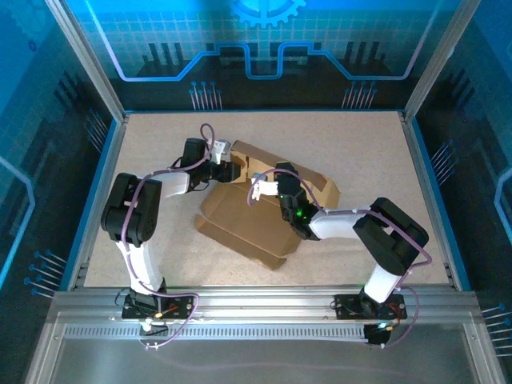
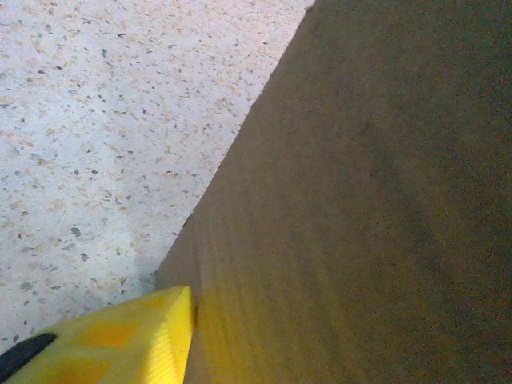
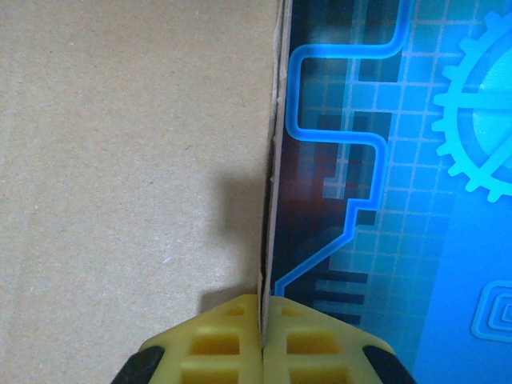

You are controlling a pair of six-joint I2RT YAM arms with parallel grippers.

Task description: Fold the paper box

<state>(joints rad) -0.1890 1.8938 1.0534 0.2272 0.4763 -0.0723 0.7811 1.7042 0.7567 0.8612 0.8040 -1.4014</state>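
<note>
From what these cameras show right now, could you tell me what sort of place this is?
Probably an enclosed robot work cell or demo booth: a metal frame carries blue panels printed with gear and circuit graphics, and two arms are bolted at the near edge of a speckled table.

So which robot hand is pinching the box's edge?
The right gripper: its yellow fingers are shut on a thin edge of the paper box. The left gripper sits beside a panel.

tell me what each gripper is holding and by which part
The right gripper is shut on the paper box, pinching the edge of a raised panel. The left gripper has a finger beside the cardboard; whether it grips cannot be told.
</note>
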